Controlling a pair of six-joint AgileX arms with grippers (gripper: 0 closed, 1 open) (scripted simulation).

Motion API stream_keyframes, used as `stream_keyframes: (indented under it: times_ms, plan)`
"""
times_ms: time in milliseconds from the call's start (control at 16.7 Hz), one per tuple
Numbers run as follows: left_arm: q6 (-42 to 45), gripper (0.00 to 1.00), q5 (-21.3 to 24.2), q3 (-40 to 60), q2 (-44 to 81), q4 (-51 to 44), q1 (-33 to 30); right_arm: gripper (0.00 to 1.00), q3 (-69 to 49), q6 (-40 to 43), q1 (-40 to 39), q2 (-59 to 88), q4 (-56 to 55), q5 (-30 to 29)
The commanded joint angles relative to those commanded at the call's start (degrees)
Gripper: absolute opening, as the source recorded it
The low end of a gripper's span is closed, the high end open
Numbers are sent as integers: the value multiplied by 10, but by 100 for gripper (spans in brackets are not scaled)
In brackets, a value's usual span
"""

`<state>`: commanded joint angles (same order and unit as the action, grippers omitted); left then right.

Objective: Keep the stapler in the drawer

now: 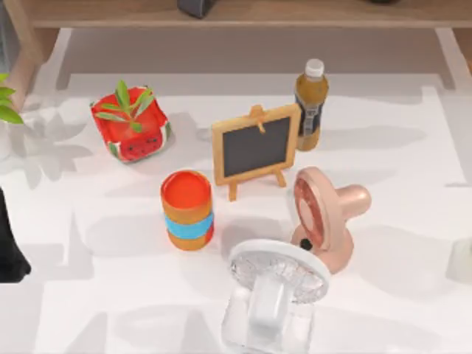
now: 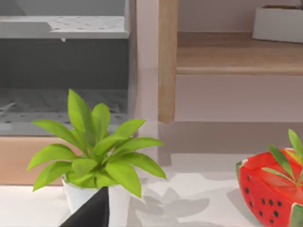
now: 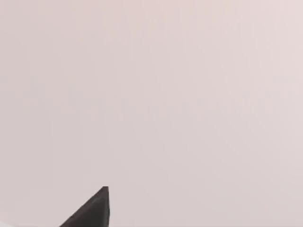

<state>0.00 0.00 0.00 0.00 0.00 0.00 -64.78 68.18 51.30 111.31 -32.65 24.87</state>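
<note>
The stapler cannot be picked out with any certainty; a pale shape (image 1: pixel 462 259), cut off by the right edge of the worktop (image 1: pixel 88 310), might be it, but it is too partial to tell. Judged from its kind, a stapler should be light, rigid and smooth-skinned, so it could slip. A hold across its narrow width near the middle of its length would likely be steadiest.

That right side of the worktop lies fairly open, well apart from the pink fan (image 1: pixel 324 214). The white fan with a clear base (image 1: pixel 276 284) stands at the near edge, just beside the pink one. A chalkboard easel (image 1: pixel 257 146) sits centrally, with a bottle (image 1: pixel 310 103) beyond it and an orange and blue cup stack (image 1: pixel 187 210) to its near left. The watermelon planter (image 1: pixel 131 122) is far left.

The left arm (image 1: pixel 10 247) sits at the left edge. The left gripper (image 2: pixel 90 213) shows as a dark tip before a leafy potted plant (image 2: pixel 94 156). Beyond the plant is a grey recess (image 2: pixel 61 71), possibly the drawer, beside a wooden upright. Any carry from right to left would have to clear the fans and the easel.

The right gripper (image 3: pixel 90 213) shows as a dark tip against a blank pale surface. For either gripper I cannot tell whether it is open or closed, and neither is seen holding anything
</note>
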Motion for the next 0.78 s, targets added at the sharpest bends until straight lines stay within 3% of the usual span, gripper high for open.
stream_keyframes:
  times_ms: [420,780]
  plan:
    - [0,100,0,0,0,0,0,100,273,139,-8,24,-392,96]
    - [0,100,0,0,0,0,0,100,388,201,-74,50,-579,154]
